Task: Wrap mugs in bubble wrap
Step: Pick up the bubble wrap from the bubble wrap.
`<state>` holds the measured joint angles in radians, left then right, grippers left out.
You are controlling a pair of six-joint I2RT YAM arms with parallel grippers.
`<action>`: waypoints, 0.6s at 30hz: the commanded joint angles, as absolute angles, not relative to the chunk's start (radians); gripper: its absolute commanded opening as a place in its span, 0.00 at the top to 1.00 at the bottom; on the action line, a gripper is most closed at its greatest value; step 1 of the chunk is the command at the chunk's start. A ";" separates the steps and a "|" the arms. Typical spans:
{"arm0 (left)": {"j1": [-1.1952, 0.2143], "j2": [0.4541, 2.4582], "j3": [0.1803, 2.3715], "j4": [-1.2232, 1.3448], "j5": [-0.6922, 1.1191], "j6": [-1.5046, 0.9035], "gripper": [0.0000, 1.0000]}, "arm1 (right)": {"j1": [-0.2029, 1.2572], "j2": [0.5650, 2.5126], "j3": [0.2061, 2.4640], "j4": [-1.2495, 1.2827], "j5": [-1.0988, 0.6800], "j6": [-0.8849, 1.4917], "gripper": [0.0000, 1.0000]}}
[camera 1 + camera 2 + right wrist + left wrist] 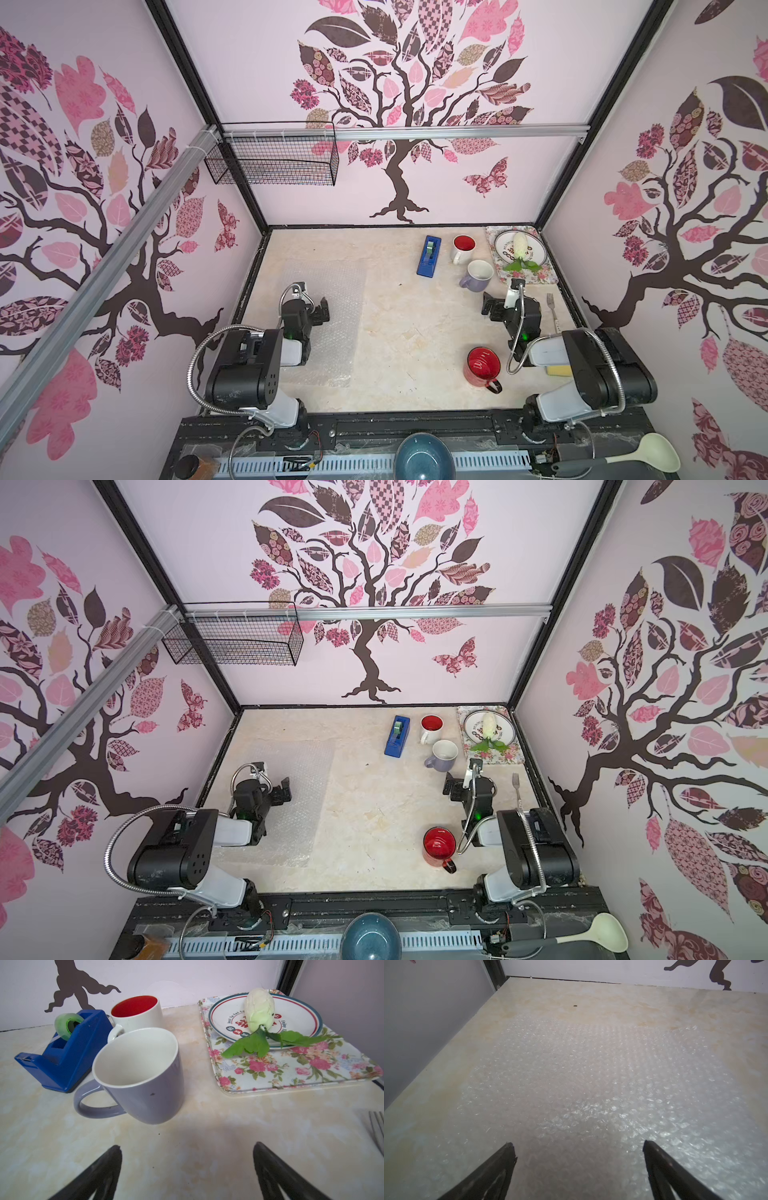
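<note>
Bubble wrap, a clear plastic sheet, lies flat beneath the wide, empty left gripper; the right gripper, equally wide, faces the lavender ceramic mug

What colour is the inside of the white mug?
Red; the white mug shows it best in the right wrist view.

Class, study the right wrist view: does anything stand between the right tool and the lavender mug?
Nothing visible does. Only bare table lies between the open right tool and the lavender mug. The dispenser and white mug stand beyond it, and the tray sits off to the side.
</note>
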<state>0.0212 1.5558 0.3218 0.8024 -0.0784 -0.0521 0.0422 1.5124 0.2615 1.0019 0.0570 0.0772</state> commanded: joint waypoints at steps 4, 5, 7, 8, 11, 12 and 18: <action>0.031 1.577 0.379 0.914 -0.093 -0.035 0.02 | 0.030 1.550 0.298 1.116 0.078 0.049 0.00; 0.031 1.577 0.380 0.915 -0.092 -0.037 0.02 | 0.030 1.550 0.298 1.117 0.079 0.050 0.00; 0.031 1.577 0.381 0.914 -0.092 -0.036 0.02 | 0.030 1.552 0.299 1.116 0.080 0.049 0.00; 0.031 1.576 0.380 0.914 -0.093 -0.035 0.02 | 0.030 1.552 0.300 1.116 0.079 0.052 0.00; 0.031 1.575 0.380 0.912 -0.093 -0.036 0.02 | 0.031 1.549 0.297 1.117 0.079 0.050 0.00; 0.031 1.575 0.380 0.912 -0.093 -0.036 0.02 | 0.029 1.549 0.297 1.118 0.080 0.051 0.00; 0.031 1.570 0.387 0.885 -0.091 -0.033 0.02 | 0.029 1.551 0.300 1.118 0.078 0.053 0.00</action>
<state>0.0250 1.5642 0.3443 0.8734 -0.0856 -0.0475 0.0368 1.5322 0.2634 1.0897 0.0673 0.0666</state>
